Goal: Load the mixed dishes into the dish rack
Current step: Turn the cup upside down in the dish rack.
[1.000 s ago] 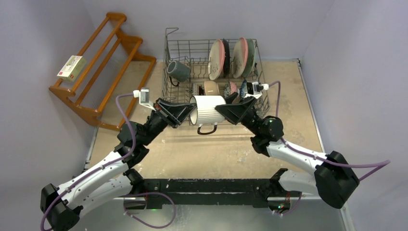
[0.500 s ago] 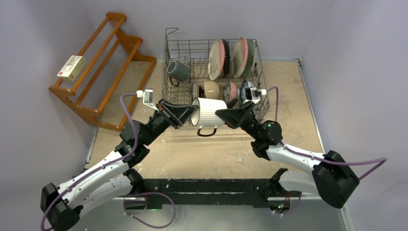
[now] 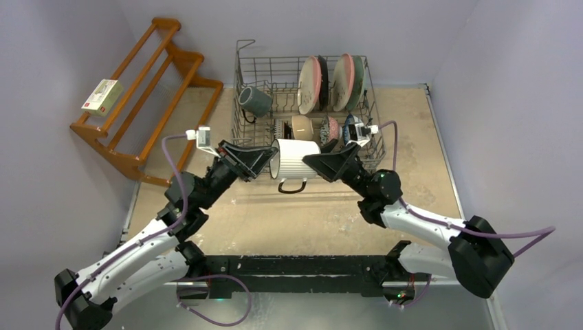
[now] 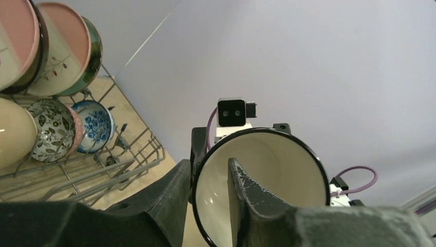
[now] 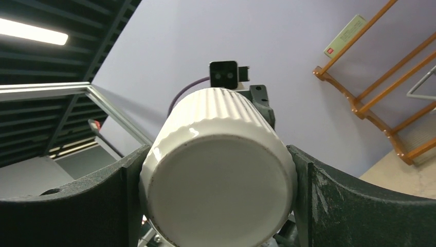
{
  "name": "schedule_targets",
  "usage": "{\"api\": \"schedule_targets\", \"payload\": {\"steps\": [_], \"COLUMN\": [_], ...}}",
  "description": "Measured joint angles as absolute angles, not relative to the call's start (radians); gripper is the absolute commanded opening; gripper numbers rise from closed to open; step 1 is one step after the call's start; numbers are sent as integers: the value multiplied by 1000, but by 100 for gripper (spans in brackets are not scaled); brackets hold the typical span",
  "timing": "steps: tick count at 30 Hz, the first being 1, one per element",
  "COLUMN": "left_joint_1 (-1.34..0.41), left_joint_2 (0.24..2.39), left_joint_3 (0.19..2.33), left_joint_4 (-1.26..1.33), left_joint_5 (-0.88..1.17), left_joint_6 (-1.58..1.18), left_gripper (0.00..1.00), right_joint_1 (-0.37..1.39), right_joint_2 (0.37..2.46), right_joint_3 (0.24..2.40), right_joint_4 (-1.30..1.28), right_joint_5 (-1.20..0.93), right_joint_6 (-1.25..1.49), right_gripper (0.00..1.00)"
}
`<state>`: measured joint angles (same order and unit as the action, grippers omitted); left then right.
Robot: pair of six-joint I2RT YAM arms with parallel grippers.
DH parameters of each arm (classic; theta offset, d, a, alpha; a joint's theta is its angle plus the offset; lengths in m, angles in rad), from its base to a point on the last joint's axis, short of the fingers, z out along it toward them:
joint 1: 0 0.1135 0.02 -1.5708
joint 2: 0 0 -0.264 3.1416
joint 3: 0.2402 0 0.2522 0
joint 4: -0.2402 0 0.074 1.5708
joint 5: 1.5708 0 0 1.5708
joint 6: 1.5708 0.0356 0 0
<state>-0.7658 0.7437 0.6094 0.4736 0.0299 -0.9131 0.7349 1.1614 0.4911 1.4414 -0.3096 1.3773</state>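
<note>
presently, the white mug (image 3: 297,159) was suspended on its side above the table (image 3: 289,216), just in front of the dish rack (image 3: 242,103), with its handle hanging downward. the right claw (image 3: 314,162) was clamped on the mug's base end; in the right wrist view its fingers (image 5: 329,206) pressed against both sides of the ribbed body. the left claw (image 3: 269,157) stood astride the mug's dark rim, slightly spread: in the left wrist view one finger sat inside the mouth, clear of the wall, and the other lay outside, just beside the rim. inside the rack, large plates (image 3: 311,84) stood on edge along the back, a dark teal mug (image 3: 256,100) lay at the left, and small bowls (image 3: 302,126) were ranged along the front row. a wooden shelf (image 3: 137,96) carrying a small box (image 3: 102,95) stood to the left of the rack.
</note>
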Motion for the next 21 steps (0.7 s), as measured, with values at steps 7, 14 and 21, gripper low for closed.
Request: {"api": "schedule_targets", "payload": {"steps": [7,14,21], "left_joint_1": [-765,-765,-765], "left_joint_2": [673,601,539], "left_joint_3": [659,704,815], "left_joint_4": [360,149,-84], "left_joint_5": [-19,-98,-208], "left_joint_6": [-883,-806,-707], "left_gripper": [47,50,53], "right_joint_1": [735,735,735], "right_joint_2": [1127,1116,1160], "right_joint_3": [561,706,935], "right_joint_4": [1323,1068,735], "right_joint_5": [-306,-276,-187], "right_joint_6": [1285,1118,886], "right_gripper": [0,0,0]}}
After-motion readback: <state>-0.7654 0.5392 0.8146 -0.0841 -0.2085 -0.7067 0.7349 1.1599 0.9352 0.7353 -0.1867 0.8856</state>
